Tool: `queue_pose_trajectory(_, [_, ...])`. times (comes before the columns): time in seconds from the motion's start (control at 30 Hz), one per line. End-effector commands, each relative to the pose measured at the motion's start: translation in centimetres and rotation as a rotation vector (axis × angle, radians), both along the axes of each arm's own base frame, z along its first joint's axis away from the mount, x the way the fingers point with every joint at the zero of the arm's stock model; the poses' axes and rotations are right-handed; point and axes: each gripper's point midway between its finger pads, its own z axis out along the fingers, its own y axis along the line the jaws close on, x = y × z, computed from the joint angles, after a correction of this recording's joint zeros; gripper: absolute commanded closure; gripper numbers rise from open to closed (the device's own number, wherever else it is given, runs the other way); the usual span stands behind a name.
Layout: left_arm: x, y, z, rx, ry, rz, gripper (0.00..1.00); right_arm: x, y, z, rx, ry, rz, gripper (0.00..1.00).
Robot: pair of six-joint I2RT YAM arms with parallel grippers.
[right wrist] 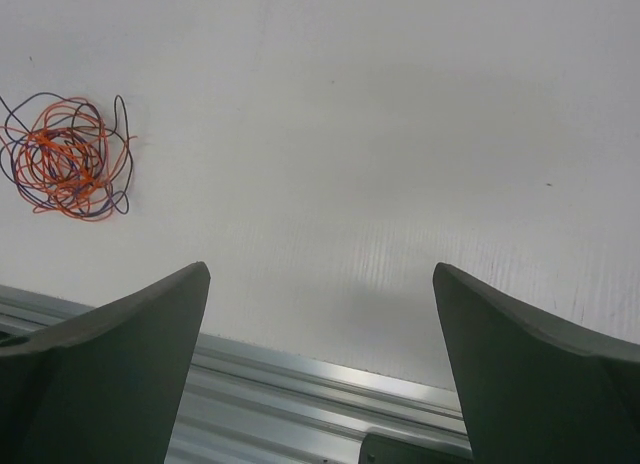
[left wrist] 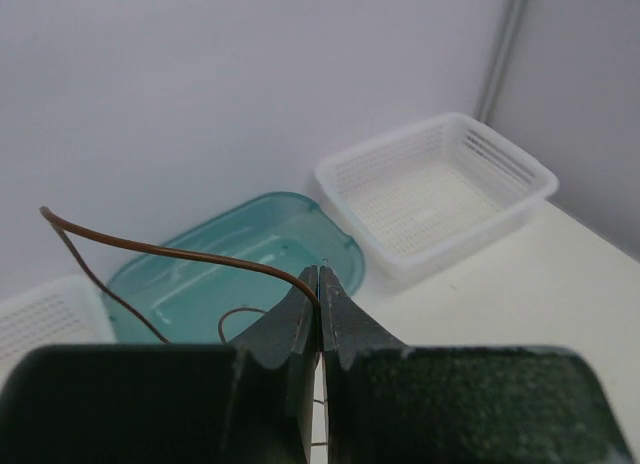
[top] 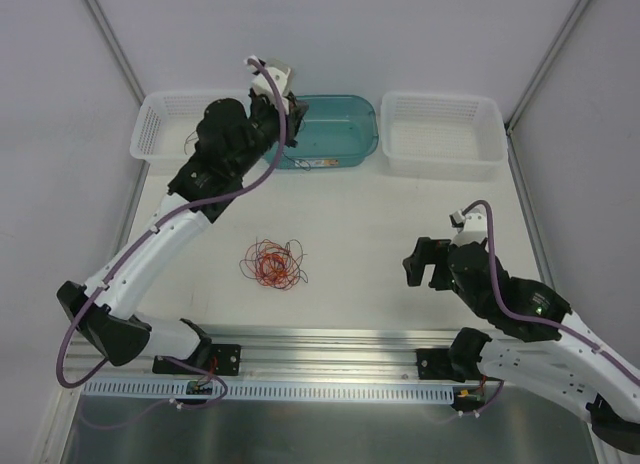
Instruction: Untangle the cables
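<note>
A small tangle of cables, thin orange and dark wires, lies on the white table in front of the arms; it also shows in the right wrist view as the tangle at the far left. My left gripper hovers over the near-left rim of the teal bin, shut on a single thin brown cable. That cable arcs leftward out of the closed left gripper and loops down over the bin. My right gripper hangs open above bare table to the right of the tangle, and nothing is between the right gripper fingers.
A white mesh basket stands at the back right and another white basket at the back left, with the teal bin between them. The right basket looks empty. A metal rail runs along the near table edge.
</note>
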Motion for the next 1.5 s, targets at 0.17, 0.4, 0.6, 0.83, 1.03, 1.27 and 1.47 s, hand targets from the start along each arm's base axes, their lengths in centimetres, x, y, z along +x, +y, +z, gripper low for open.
queue_pose_trajectory(0.17, [10.1, 12.8, 2.9, -0.016, 0.008, 0.416, 1.0, -0.4, 1.6, -0.2, 0.073, -0.015, 0.075, 0.01])
queue_pose_trajectory(0.4, [18.5, 20.0, 0.5, -0.02, 0.052, 0.569, 1.0, -0.5, 2.3, -0.9, 0.032, 0.014, 0.115, 0.01])
queue_pose_trajectory(0.6, [25.0, 25.0, -4.6, -0.029, 0.122, 0.632, 1.0, -0.3, 3.7, -1.3, 0.029, 0.045, 0.151, 0.01])
queue_pose_trajectory(0.83, [29.7, 29.0, -14.9, -0.072, 0.3, 0.68, 0.93, 0.0, 4.9, -2.7, -0.01, 0.097, 0.165, 0.0])
queue_pose_trajectory(1.03, [28.7, 29.0, -17.6, -0.142, 0.398, 0.632, 0.29, -0.1, 5.5, -2.9, 0.0, 0.115, 0.182, 0.0])
queue_pose_trajectory(1.27, [23.5, 26.5, -11.8, -0.258, 0.383, 0.556, 0.01, -0.7, 5.8, -3.3, 0.009, 0.131, 0.198, 0.0])
queue_pose_trajectory(1.47, [15.7, 22.3, -11.1, -0.27, 0.424, 0.489, 0.01, -0.7, 7.2, -3.3, -0.003, 0.151, 0.241, 0.0])
